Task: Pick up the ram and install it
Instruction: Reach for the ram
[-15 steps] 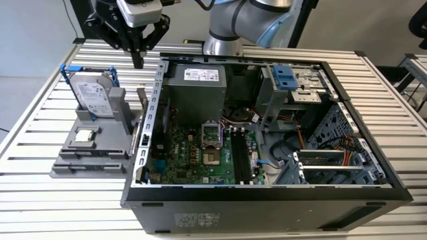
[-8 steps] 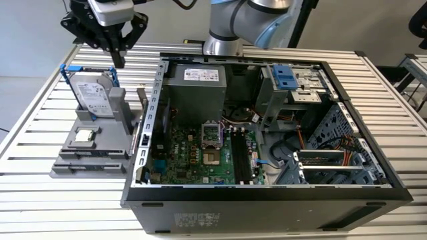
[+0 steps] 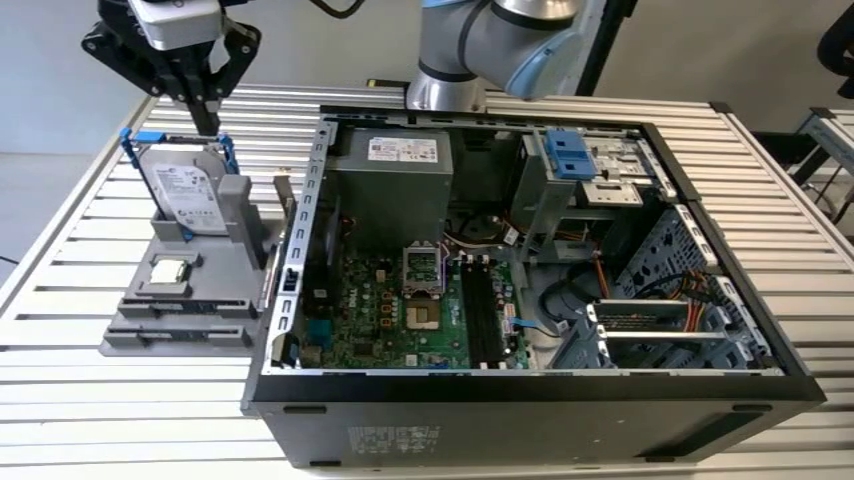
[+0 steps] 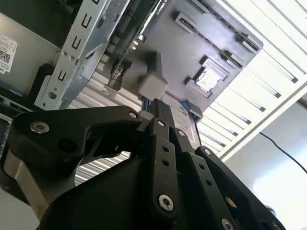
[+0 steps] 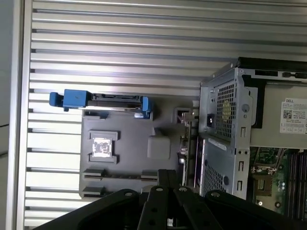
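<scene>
Ram (image 3: 282,212) stands on its long edge at the front of the gray holder (image 3: 174,335) next to the computer case (image 3: 534,410). In the exterior view it is at about six o'clock from the gripper (image 3: 204,118). It shows as a thin, dark stick. The arm points straight down over the hard drive (image 3: 187,190), its fingers pressed together and holding nothing.

A robotics lab, judging by the slatted aluminium table (image 3: 107,400), opened computer case (image 3: 534,410) and grey parts fixture (image 3: 187,310).
</scene>
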You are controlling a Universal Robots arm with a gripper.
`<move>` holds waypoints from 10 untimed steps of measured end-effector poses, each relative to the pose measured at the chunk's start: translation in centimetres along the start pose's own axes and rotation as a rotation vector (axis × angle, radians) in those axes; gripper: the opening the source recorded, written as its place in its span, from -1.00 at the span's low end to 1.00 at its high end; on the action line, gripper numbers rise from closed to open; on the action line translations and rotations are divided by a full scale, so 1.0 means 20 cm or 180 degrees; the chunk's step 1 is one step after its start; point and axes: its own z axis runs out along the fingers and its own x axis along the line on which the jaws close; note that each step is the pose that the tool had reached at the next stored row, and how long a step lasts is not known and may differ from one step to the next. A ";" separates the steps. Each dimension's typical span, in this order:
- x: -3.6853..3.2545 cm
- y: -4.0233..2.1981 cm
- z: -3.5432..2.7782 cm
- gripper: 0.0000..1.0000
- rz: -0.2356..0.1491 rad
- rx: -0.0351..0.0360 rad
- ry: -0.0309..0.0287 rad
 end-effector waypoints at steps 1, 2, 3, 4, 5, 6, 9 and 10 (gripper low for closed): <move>0.015 0.001 0.000 -1.00 -0.0002 0.0000 0.0000; 0.028 0.001 0.000 -1.00 -0.0003 0.0000 0.0000; 0.043 0.001 -0.001 -1.00 -0.0004 0.0000 0.0000; 0.057 0.002 -0.001 -1.00 -0.0005 0.0000 0.0000; 0.071 0.002 -0.001 -1.00 -0.0006 0.0000 0.0000; 0.085 0.003 -0.001 -1.00 -0.0007 0.0000 0.0000; 0.128 0.004 -0.002 -1.00 -0.0010 0.0000 0.0000; 0.142 0.005 -0.003 -1.00 -0.0011 0.0000 0.0001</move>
